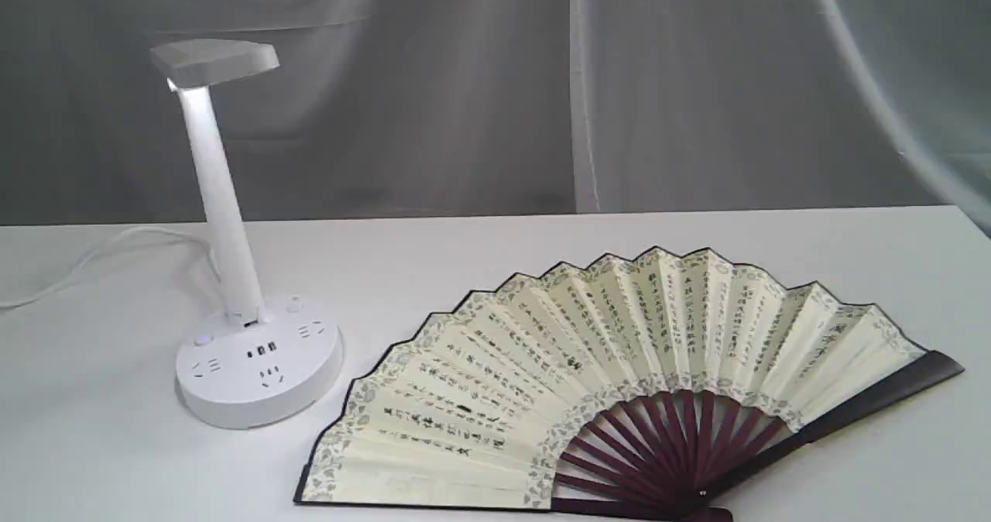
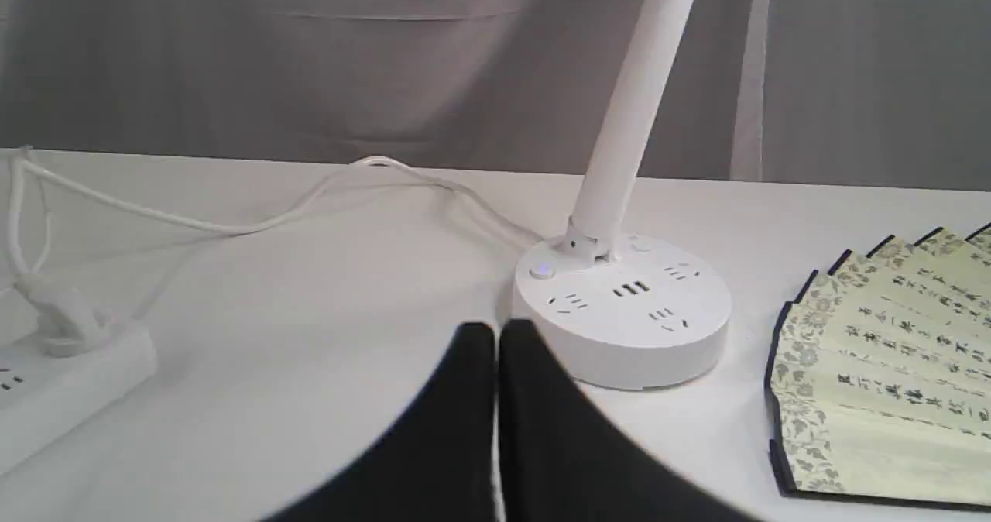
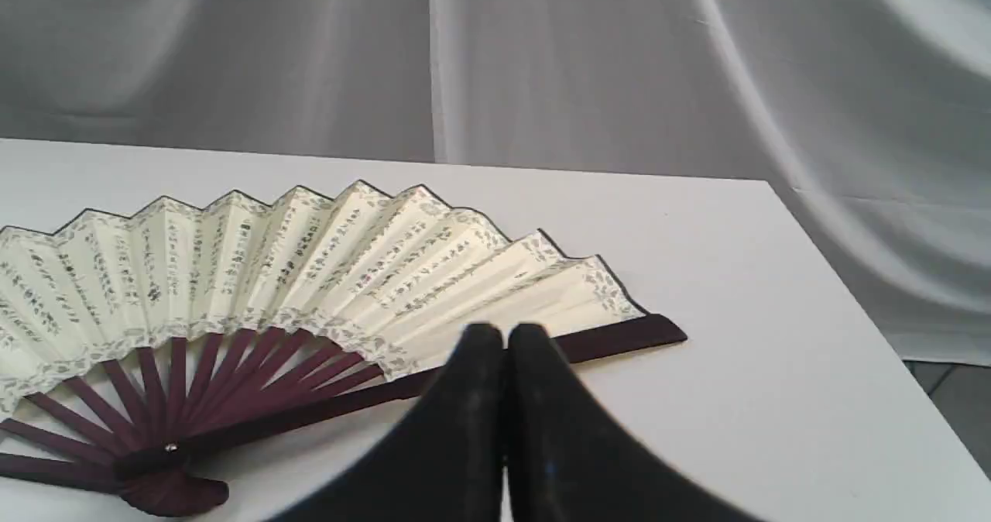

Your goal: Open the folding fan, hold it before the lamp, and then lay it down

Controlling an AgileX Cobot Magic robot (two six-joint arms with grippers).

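Note:
The folding fan (image 1: 619, 382) lies spread wide open and flat on the white table (image 1: 495, 243), its cream pleated leaf with black calligraphy facing up and its maroon ribs meeting at the near edge. The fan (image 3: 294, 274) also fills the right wrist view, and its edge (image 2: 890, 367) shows in the left wrist view. The white lamp (image 1: 232, 274) stands to its left, head lit. Neither gripper shows in the exterior view. My left gripper (image 2: 496, 332) is shut and empty, near the lamp base (image 2: 627, 313). My right gripper (image 3: 505, 334) is shut and empty, held back in front of the fan.
The lamp's white cord (image 2: 271, 212) trails across the table to a white power strip (image 2: 54, 382) at the far left. A grey draped cloth (image 1: 495, 80) hangs behind. The table's right edge (image 3: 852, 290) drops off past the fan.

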